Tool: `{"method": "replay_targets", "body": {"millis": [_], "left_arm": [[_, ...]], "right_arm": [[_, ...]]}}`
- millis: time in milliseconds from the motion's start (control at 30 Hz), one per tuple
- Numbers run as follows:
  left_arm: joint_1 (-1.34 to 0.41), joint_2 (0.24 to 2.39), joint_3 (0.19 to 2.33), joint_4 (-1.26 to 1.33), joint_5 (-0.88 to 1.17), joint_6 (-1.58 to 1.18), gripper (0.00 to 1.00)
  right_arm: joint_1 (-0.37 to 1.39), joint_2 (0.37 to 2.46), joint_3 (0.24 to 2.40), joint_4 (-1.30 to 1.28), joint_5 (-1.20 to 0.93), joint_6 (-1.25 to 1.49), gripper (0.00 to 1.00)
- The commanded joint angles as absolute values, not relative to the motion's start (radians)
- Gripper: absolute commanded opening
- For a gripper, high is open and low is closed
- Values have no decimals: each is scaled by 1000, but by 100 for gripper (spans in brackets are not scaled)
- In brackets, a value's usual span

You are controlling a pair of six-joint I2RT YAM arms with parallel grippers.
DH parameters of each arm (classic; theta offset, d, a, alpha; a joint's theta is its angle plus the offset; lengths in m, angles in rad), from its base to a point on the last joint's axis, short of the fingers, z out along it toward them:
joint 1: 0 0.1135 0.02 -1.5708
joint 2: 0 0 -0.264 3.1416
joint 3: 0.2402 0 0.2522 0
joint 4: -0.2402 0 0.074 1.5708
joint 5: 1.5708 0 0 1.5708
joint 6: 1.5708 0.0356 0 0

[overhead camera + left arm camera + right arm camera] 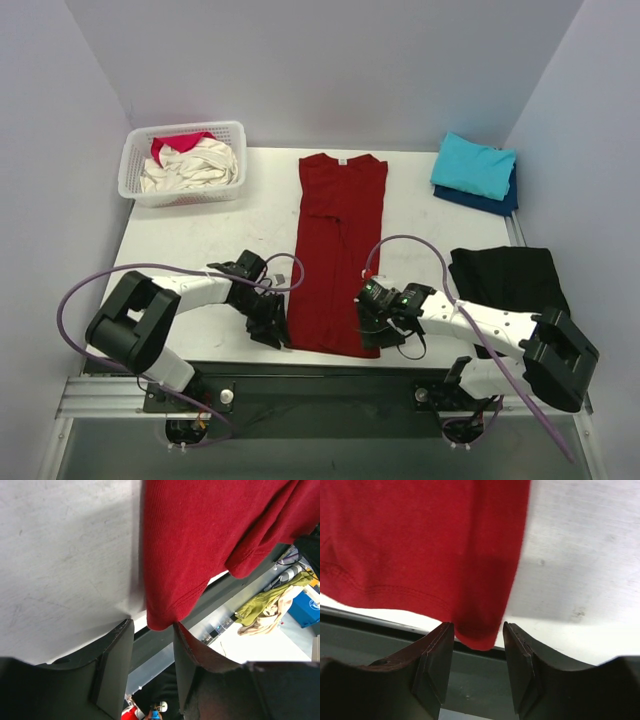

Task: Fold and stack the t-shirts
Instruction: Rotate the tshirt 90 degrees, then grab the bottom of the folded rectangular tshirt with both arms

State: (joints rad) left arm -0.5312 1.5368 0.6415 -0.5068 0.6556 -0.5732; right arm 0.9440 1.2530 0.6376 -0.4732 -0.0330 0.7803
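A dark red t-shirt (336, 250) lies folded lengthwise into a long strip down the middle of the table, collar at the far end. My left gripper (274, 330) is open at its near left corner; that corner (161, 621) hangs over the table edge between the jaws. My right gripper (377, 335) is open at the near right corner (477, 635), which also sits between the jaws. A folded turquoise t-shirt (473, 165) lies on a folded navy one (485, 200) at the far right. Cream (195, 168) and pink-red (175, 143) shirts lie crumpled in the basket.
A white lattice basket (135, 170) stands at the far left corner. A black cloth (508, 275) lies at the right edge of the table. The table's near edge (560, 640) runs right under both grippers.
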Motion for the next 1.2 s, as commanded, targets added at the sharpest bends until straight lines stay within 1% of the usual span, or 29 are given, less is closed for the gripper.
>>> {"method": "replay_targets", "body": {"millis": [0, 100, 233, 300, 900, 967, 1000, 1067, 1100, 1133, 1167], "left_arm": [[-538, 1565, 670, -479, 597, -551, 48], [-538, 1582, 680, -468, 595, -552, 45], [-538, 1589, 680, -460, 595, -551, 43], [-538, 1591, 681, -456, 592, -551, 42], [-545, 1638, 712, -417, 591, -552, 43], [-548, 1644, 718, -416, 591, -552, 43], [-549, 1649, 716, -414, 594, -552, 42], [-551, 1654, 716, -411, 597, -554, 36], [-551, 1657, 715, -407, 598, -554, 33], [-551, 1658, 713, -403, 601, -555, 29], [-551, 1660, 713, -400, 603, -555, 19]], "right_arm": [[950, 1266, 630, -468, -69, 758, 44], [948, 1292, 629, -459, -90, 750, 42], [946, 1309, 624, -457, -107, 747, 35], [945, 1310, 617, -457, -109, 750, 34], [943, 1341, 572, -428, -87, 759, 35], [942, 1348, 572, -422, -92, 758, 34], [943, 1354, 571, -420, -94, 758, 32], [943, 1356, 569, -414, -98, 758, 28], [943, 1358, 566, -413, -97, 758, 24], [945, 1356, 565, -411, -97, 759, 22], [943, 1355, 561, -411, -97, 762, 19]]}}
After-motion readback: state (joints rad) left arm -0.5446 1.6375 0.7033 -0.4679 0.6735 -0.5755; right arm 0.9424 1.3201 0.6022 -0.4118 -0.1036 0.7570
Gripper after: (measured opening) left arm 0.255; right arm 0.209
